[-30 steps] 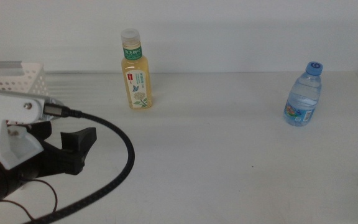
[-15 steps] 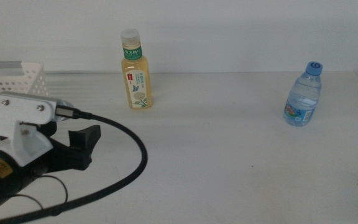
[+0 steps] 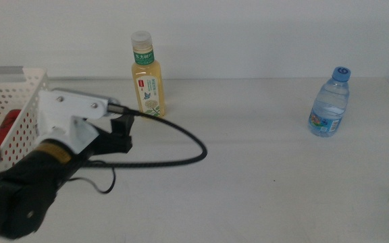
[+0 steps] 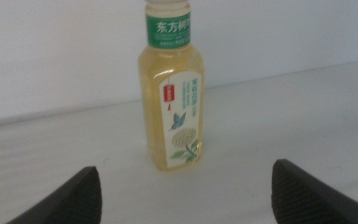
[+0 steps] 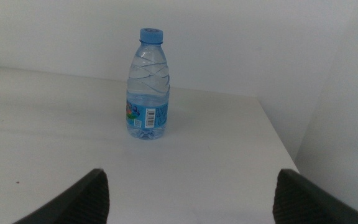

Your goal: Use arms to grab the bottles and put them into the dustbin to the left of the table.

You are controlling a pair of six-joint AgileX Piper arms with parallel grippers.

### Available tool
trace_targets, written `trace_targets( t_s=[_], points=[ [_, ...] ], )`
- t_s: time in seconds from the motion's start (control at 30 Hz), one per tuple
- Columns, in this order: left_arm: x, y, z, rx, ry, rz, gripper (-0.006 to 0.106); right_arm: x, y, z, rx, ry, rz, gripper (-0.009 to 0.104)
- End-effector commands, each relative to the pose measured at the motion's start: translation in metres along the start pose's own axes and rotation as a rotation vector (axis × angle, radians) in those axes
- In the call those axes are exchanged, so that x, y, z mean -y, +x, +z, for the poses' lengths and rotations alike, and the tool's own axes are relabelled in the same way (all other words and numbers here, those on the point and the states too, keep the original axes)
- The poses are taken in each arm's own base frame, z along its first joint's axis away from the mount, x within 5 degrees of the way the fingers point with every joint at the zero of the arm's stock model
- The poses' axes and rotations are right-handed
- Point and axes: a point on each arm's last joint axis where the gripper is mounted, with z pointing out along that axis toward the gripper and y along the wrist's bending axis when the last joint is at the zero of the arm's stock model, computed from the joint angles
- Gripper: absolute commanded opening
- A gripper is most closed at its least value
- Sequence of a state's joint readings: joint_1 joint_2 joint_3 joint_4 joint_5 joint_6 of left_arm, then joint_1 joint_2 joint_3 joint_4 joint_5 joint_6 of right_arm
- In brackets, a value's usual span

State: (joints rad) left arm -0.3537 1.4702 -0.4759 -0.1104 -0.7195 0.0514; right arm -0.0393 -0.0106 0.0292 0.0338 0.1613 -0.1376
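Red can (image 3: 7,128) already binned; my left gripper (image 4: 185,186), wide open, faces the tea bottle (image 4: 171,93) at 12 o'clock; water bottle (image 5: 148,87) left too.

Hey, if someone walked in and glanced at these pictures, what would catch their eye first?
Probably the black left arm's end effector, jaws open, pointed at the upright yellow-drink bottle with a green label at the table's far side. Next, the small clear blue-capped water bottle standing alone far right, and the white perforated basket at the left edge with something red inside.
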Motion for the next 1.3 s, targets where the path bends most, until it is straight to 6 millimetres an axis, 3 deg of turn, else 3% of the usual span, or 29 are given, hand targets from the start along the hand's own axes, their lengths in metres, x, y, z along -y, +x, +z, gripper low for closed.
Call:
trace_targets(
  t_s=[0.0,0.3,0.53,0.97,1.27],
  points=[
    [0.003,-0.023,0.013,0.144,0.004,0.007,0.090,0.001,-0.011,-0.003,0.108,0.014,-0.019,0.096],
    [0.014,-0.022,0.069,0.133,-0.061,-0.100,0.090,0.001,-0.011,-0.003,0.108,0.014,-0.019,0.096],
    [0.022,-0.021,0.107,0.140,-0.080,-0.066,0.090,0.001,-0.011,-0.003,0.108,0.014,-0.019,0.096],
    [0.023,-0.018,0.146,0.169,-0.096,-0.077,0.090,0.001,-0.011,-0.003,0.108,0.014,-0.019,0.096],
    [0.011,-0.017,0.158,0.169,-0.122,-0.080,0.090,0.001,-0.011,-0.003,0.108,0.014,-0.019,0.096]
  ],
)
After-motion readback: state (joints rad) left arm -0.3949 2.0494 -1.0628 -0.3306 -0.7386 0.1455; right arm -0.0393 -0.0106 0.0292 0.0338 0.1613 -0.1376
